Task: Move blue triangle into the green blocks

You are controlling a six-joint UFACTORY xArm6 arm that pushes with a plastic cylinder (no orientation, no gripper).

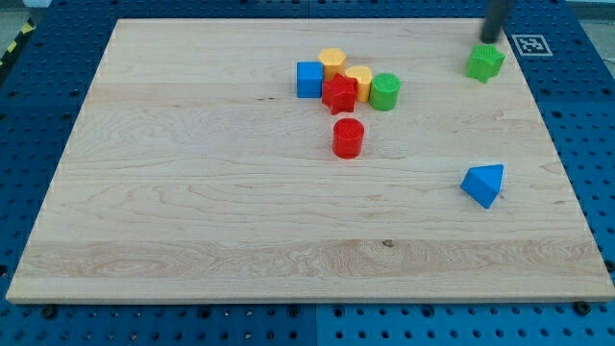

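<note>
Blue triangle [483,185]: view's lower right, alone on wooden board [192,192], well apart from all else. Looks like light, rigid plastic (prob. slides easily, may spin if struck off-centre); no grasp possible, so push on a flat face, through its middle. Green blocks: star-like [486,62] at top right, cylinder [385,91] in centre cluster. My tip [492,38]: bare rod, holding nothing, just above green star, blurred.

- A robotics lab bench: a pale wooden board [192,192] lies on a blue perforated metal table [38,106], mostly toward the view's left and bottom of my tip [492,39].
- A printed black-and-white fiducial marker [529,44] sits just right of my tip.
- Yellow-black hazard tape [13,46] is far left of it.
</note>
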